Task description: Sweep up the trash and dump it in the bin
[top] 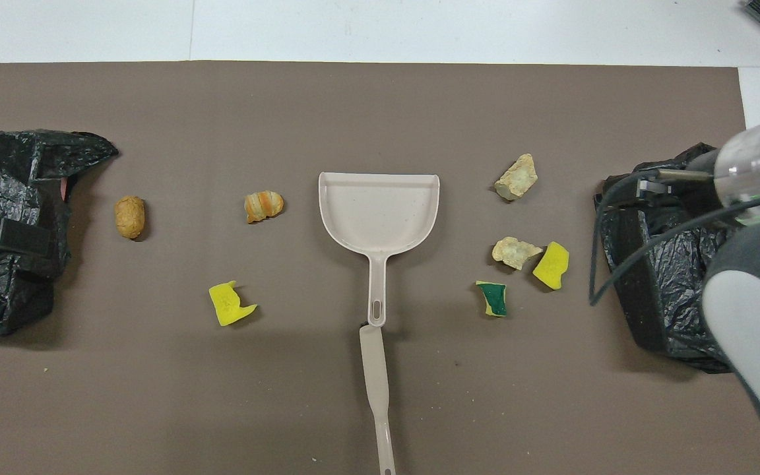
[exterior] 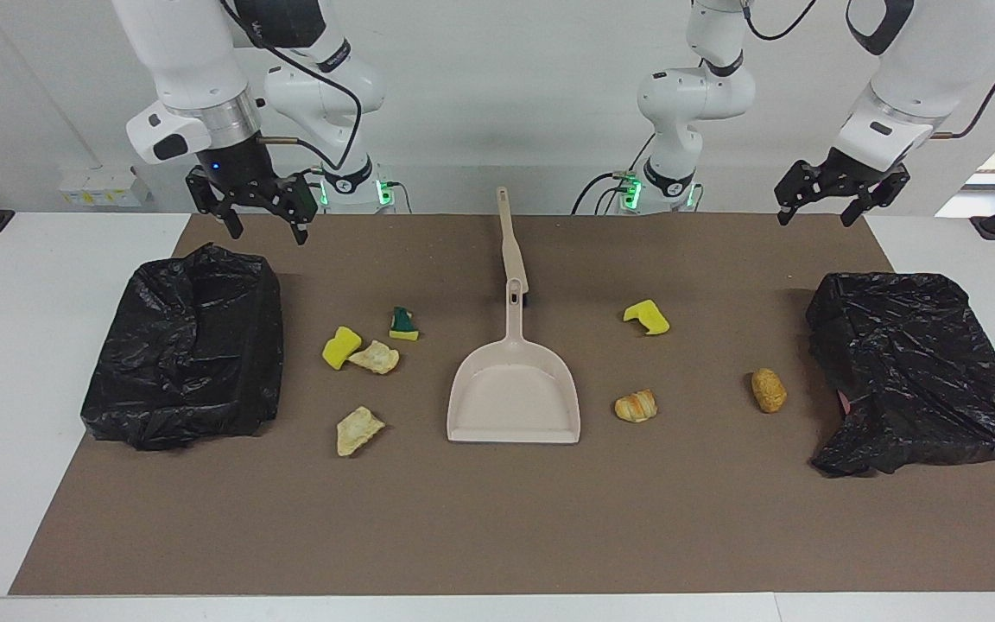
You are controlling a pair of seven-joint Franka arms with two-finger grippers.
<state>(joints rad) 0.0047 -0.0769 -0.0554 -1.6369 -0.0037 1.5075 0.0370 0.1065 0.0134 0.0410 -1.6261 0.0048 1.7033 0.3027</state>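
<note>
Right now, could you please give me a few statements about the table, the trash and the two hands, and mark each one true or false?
1. The dustpan lies empty on the brown mat. True.
2. The left hand holds the brush. False: it hangs open in the air, holding nothing, near the black bag at the left arm's end; the brush lies on the mat.
3. The green-topped sponge lies nearer to the robots than the dustpan's pan. True.
4. The right hand is shut on a yellow sponge bit. False: it is open and empty, up in the air.
5. All the scraps are in the bags. False: seven lie on the mat.
</note>
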